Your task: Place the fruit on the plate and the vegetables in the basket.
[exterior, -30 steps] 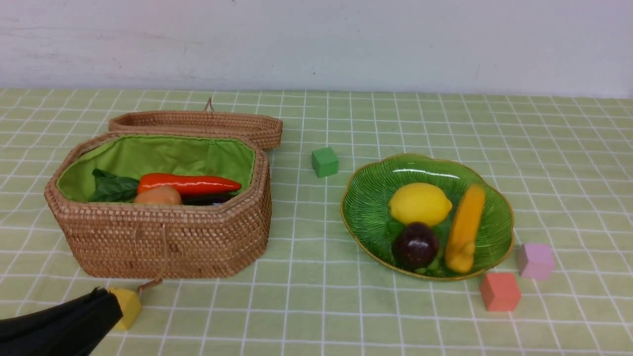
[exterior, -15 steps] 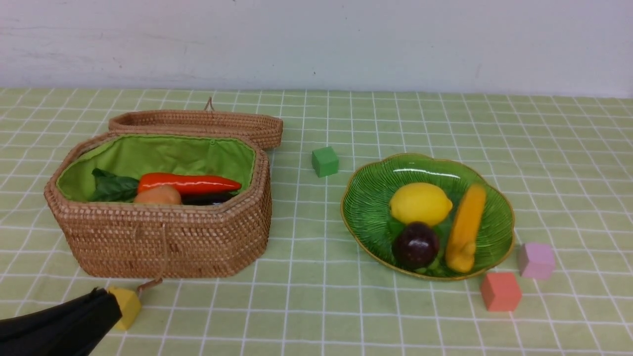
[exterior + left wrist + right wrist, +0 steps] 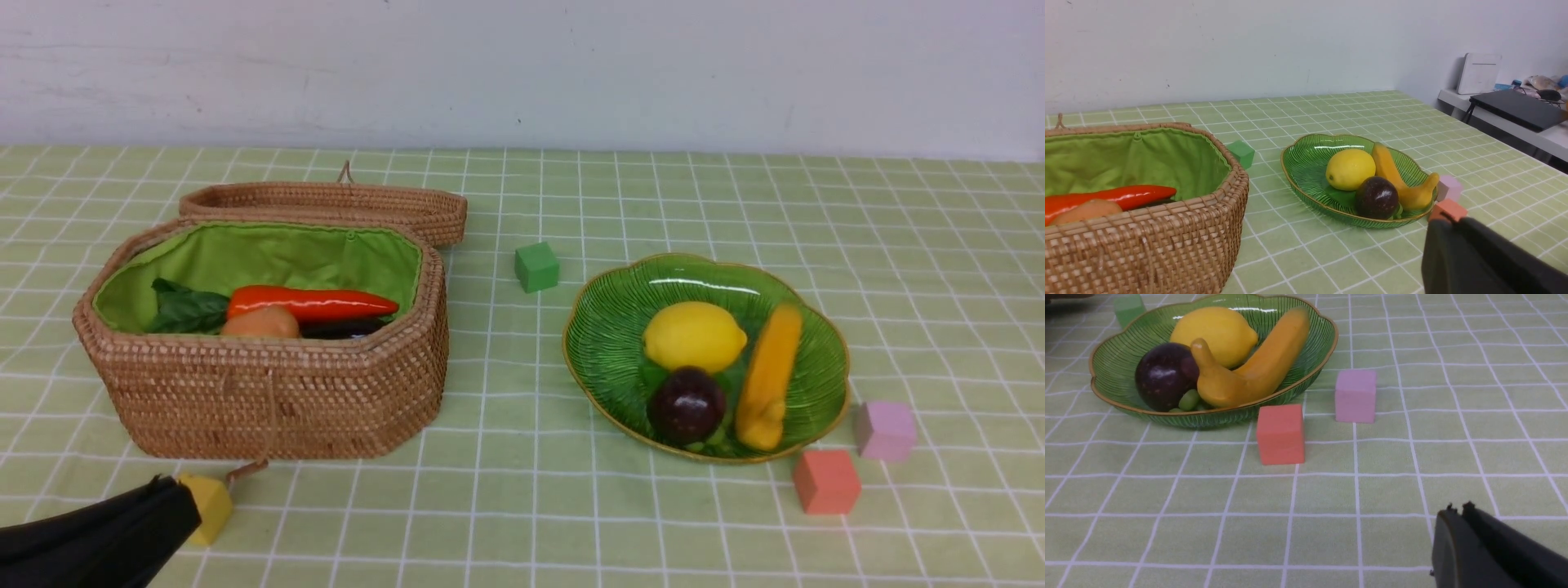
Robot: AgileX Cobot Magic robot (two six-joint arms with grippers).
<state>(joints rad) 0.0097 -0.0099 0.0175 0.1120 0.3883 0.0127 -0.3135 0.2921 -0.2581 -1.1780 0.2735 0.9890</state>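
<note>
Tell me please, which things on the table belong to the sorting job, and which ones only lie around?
Part of the job:
- lemon, banana, mangosteen, all on the plate
- red pepper, potato, eggplant, all in the basket

Just lying about:
- green cube
- pink cube
- red cube
- yellow cube

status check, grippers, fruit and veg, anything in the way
Left gripper and right gripper shut, empty. Lemon, banana, mangosteen on plate; red pepper, potato, eggplant in basket. Nothing in the way.
</note>
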